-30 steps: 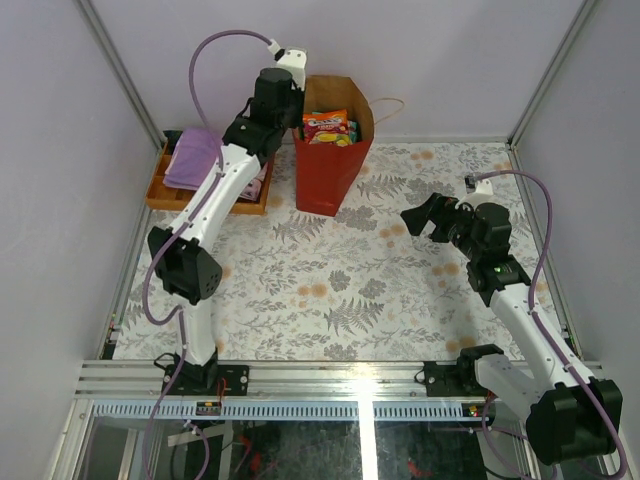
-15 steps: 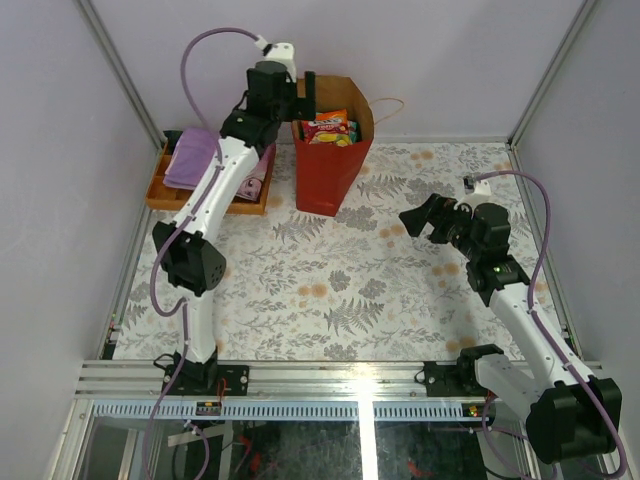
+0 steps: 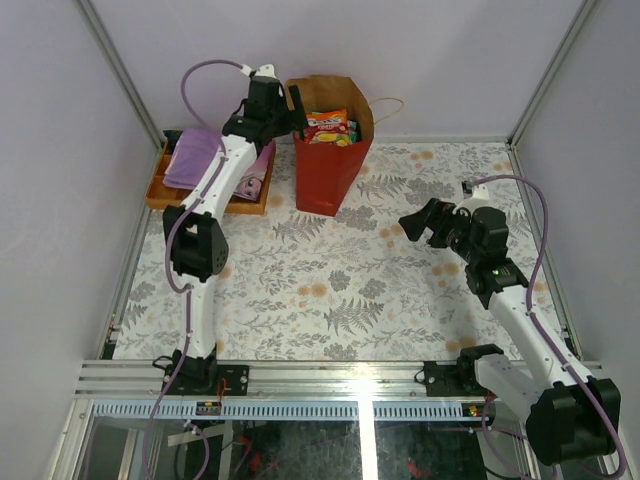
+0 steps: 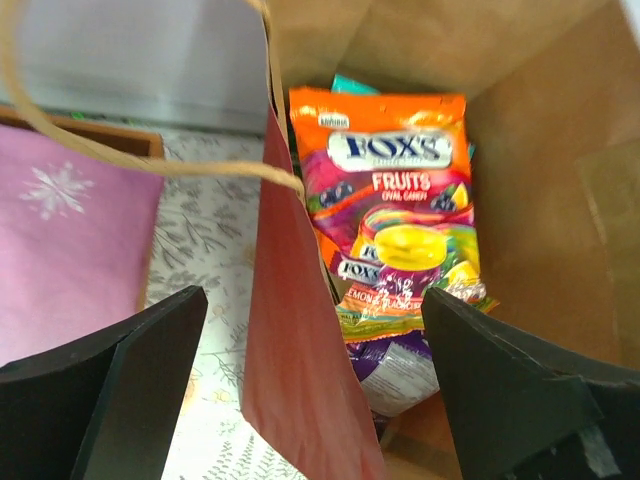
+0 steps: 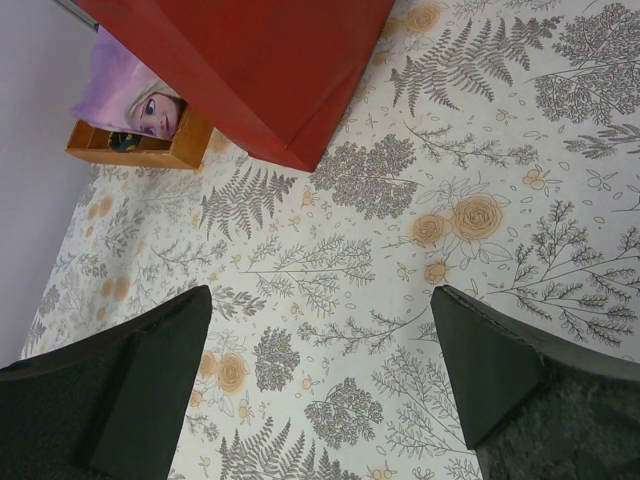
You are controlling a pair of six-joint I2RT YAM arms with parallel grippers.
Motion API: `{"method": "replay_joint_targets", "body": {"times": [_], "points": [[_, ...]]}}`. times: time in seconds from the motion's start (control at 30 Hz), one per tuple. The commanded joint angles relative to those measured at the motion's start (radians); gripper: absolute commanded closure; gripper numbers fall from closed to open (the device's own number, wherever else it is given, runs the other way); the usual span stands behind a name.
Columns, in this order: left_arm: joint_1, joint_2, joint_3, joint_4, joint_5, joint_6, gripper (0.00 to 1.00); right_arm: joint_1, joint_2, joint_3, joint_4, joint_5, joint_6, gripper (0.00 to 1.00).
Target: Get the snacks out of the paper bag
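The paper bag (image 3: 328, 175) is coloured red outside and brown inside. The packet (image 4: 385, 200) on top is printed orange, with purple, yellow and green. The table cover (image 5: 330, 300) is patterned with grey ferns and orange flowers on white. The cloth (image 4: 70, 250) is pink-purple and marked with a white snowflake. The tray (image 3: 157, 188) is orange.

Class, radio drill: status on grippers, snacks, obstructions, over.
Left gripper open, straddling wall of tall red paper bag. Right gripper open over floral table. Glossy orange Fox's packet inside bag.

Your left gripper (image 4: 312, 300) straddles the bag (image 4: 290, 360) wall; the handle (image 4: 150, 165) loops across. Inside, you have room right of the snacks (image 4: 395, 230); outside, the tray (image 3: 157, 195) sits near.
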Motion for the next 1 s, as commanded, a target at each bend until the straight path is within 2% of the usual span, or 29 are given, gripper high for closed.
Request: {"method": "replay_joint_targets", "body": {"times": [0.0,0.07,0.1,0.17,0.2,0.23,0.27,0.57,0.8,0.97], "points": [[-0.006,0.043,-0.020,0.075,0.067,-0.048,0.13,0.009,-0.026,0.000,0.022,-0.010,-0.017,0.01],[-0.008,0.069,-0.002,0.070,0.061,-0.043,0.20,0.010,-0.027,-0.003,0.022,-0.009,-0.019,0.01],[-0.010,0.082,0.008,0.062,0.055,-0.041,0.29,0.011,-0.029,-0.004,0.021,-0.007,-0.020,0.01],[-0.011,0.096,0.026,0.042,0.039,-0.035,0.67,0.011,-0.028,-0.004,0.018,-0.004,-0.023,0.01],[-0.012,0.093,0.029,0.035,0.030,-0.037,0.82,0.009,-0.027,-0.003,0.017,-0.003,-0.025,0.01],[-0.015,0.081,0.027,0.034,0.021,-0.035,0.93,0.010,-0.025,-0.003,0.016,-0.003,-0.026,0.01],[-0.020,0.066,0.025,0.037,0.014,-0.029,0.99,0.010,-0.023,-0.002,0.017,-0.003,-0.026,0.01],[-0.123,-0.099,-0.011,0.072,-0.122,0.108,1.00,0.009,0.009,0.002,0.033,-0.011,-0.010,0.01],[-0.139,-0.146,0.002,0.079,-0.143,0.213,1.00,0.011,-0.001,0.007,0.020,-0.001,-0.009,0.01],[-0.151,-0.165,0.010,0.084,-0.145,0.343,1.00,0.010,-0.006,-0.002,0.025,0.001,-0.002,0.00]]}}
